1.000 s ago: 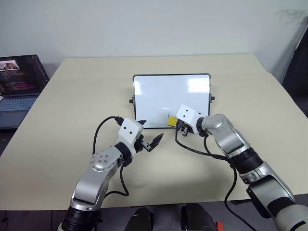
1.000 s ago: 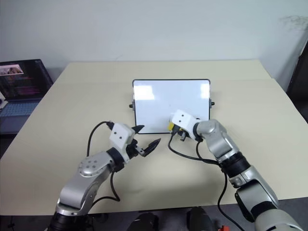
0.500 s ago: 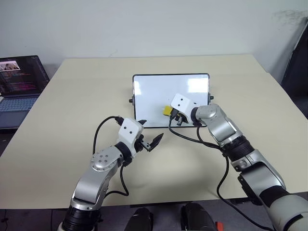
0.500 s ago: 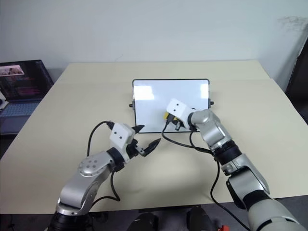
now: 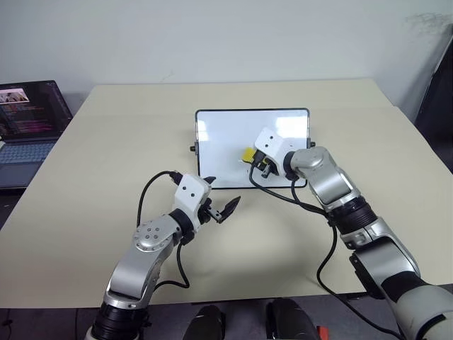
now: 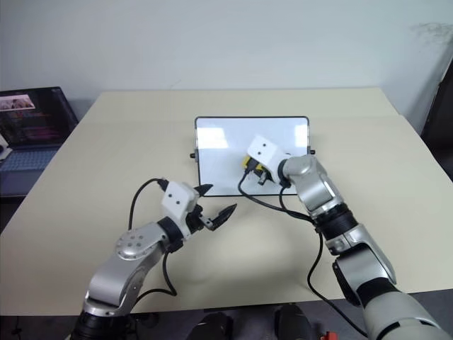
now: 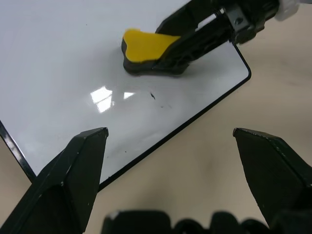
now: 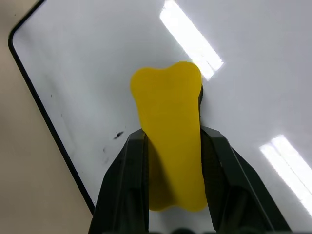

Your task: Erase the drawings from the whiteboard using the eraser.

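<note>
Whiteboard (image 5: 233,138): stands tilted mid-table, glossy white, black frame; no readable writing or brand.
Drawings (image 7: 153,95): faint black specks left near the board's near edge.
Eraser (image 8: 170,131): yellow, on the board's lower middle.
Right gripper (image 5: 256,160): clamped on the eraser.
Left gripper (image 5: 221,205): fingers spread, empty, just before the board's near edge.
Laptop (image 5: 28,117): far left of board, screen text unreadable.

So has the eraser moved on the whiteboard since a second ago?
Yes. The eraser, clamped in the right gripper, has gone from the near edge of the whiteboard up toward the board's middle, farther from the robot.
</note>
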Controlling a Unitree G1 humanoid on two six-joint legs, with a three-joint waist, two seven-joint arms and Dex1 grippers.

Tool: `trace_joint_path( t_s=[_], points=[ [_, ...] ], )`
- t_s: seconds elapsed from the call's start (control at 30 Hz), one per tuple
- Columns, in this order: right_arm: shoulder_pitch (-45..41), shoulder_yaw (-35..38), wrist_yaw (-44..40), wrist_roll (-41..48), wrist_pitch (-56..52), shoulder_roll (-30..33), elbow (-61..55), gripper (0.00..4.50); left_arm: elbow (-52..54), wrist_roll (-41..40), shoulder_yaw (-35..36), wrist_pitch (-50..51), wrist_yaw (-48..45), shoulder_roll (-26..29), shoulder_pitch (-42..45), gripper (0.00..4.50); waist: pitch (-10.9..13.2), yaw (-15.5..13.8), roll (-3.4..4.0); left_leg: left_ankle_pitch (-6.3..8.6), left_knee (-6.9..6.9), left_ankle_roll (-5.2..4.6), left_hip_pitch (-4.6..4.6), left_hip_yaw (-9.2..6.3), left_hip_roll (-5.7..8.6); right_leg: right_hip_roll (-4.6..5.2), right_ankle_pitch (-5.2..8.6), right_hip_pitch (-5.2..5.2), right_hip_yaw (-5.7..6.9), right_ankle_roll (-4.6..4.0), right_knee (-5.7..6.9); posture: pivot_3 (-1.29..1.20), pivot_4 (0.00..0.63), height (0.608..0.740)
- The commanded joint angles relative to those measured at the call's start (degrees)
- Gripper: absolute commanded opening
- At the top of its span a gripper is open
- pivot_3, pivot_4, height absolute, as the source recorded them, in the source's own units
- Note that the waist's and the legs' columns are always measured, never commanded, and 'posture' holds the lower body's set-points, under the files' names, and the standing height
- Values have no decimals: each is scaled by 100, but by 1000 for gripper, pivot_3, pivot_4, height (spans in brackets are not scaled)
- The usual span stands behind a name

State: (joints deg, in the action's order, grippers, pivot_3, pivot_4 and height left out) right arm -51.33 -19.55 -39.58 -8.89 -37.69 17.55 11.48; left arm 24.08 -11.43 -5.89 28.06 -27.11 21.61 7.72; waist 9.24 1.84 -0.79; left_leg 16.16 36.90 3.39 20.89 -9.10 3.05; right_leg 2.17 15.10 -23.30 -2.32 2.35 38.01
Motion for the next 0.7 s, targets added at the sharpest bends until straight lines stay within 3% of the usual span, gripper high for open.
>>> trace_joint_path(
  t_s=[0.03, 0.47, 0.7],
  points=[
    [-177, 223, 56, 95, -193, 6, -377, 1144, 76, 0, -21, -159, -34, -19, 63, 4500, 0, -1, 0, 0, -1, 1, 2, 0, 0, 1, 0, -1, 0, 1, -4, 0, 150, 740],
    [-546, 110, 502, -11, 916, -125, 1341, 1144, 89, -8, -52, -110, -41, -8, 156, 4500, 1, 7, 0, 2, -1, -1, 2, 9, 4, 2, 1, -1, -4, 2, -4, 0, 150, 740],
    [109, -245, 112, -126, 902, 75, 904, 1144, 205, -16, -19, -19, 20, 1, 105, 4500, -1, 1, -2, 7, 4, -12, -7, 5, 2, 0, 1, 7, -1, 1, 5, 0, 150, 740]
  ],
)
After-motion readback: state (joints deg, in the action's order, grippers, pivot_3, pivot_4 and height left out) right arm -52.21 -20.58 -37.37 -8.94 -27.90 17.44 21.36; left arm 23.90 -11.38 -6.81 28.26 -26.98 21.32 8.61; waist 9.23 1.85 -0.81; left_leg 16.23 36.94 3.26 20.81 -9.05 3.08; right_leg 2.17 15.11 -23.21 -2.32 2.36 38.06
